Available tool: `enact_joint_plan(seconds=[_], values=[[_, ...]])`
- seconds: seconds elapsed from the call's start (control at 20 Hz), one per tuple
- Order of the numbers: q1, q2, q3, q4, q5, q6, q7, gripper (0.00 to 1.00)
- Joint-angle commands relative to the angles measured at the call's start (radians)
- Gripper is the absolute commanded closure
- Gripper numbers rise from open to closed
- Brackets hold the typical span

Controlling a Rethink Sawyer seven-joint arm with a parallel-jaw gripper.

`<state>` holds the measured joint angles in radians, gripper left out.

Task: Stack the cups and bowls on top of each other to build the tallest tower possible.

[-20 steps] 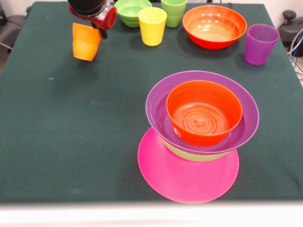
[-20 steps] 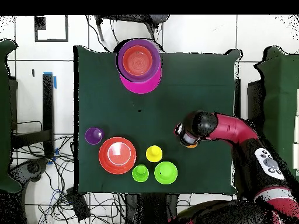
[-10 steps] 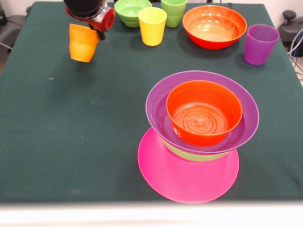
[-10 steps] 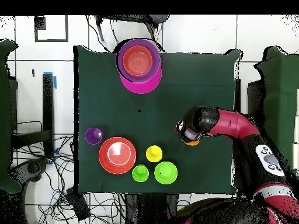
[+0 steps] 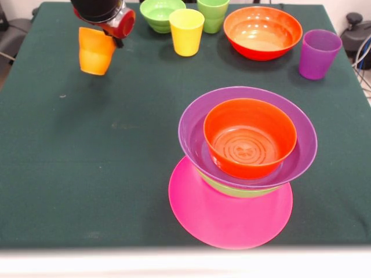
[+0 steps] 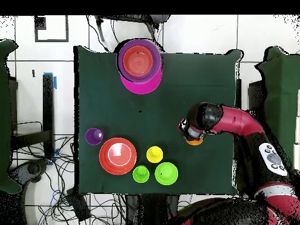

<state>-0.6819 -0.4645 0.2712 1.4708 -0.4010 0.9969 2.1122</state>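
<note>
An orange cup (image 5: 95,52) hangs tilted above the table at the far left, with my gripper (image 5: 106,36) shut on its rim. From above, the gripper (image 6: 188,130) and that cup (image 6: 194,140) are at the right. The tower (image 5: 248,168) stands near the front edge: a pink plate (image 5: 232,219) as base, a light green bowl (image 5: 243,190), a wide purple bowl (image 5: 194,132) and an orange-red bowl (image 5: 249,138) on top. At the back stand a yellow cup (image 5: 186,32), a light green cup (image 5: 213,15), a green bowl (image 5: 159,13), a second orange-red bowl (image 5: 262,32) and a purple cup (image 5: 318,54).
The dark green table cloth (image 5: 87,162) covers the table, whose white front edge (image 5: 116,260) runs along the bottom. From above, the tower (image 6: 139,61) sits at the far edge, and cables lie on the floor around the table.
The gripper has carried the orange cup a little to the left and slightly higher in the front view. Nothing else on the table has moved.
</note>
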Motion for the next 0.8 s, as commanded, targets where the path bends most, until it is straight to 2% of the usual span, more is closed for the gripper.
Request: enact_joint_plan(seconds=[0.05,0.45,0.8], values=[[0.048,0.031,0.058,-0.087,-0.046,0.142,-0.204,1.0],[0.069,0.044,0.062,-0.122,-0.046,0.224,-0.202,1.0],[0.1,0.107,0.072,-0.18,-0.042,0.282,-0.193,1.0]])
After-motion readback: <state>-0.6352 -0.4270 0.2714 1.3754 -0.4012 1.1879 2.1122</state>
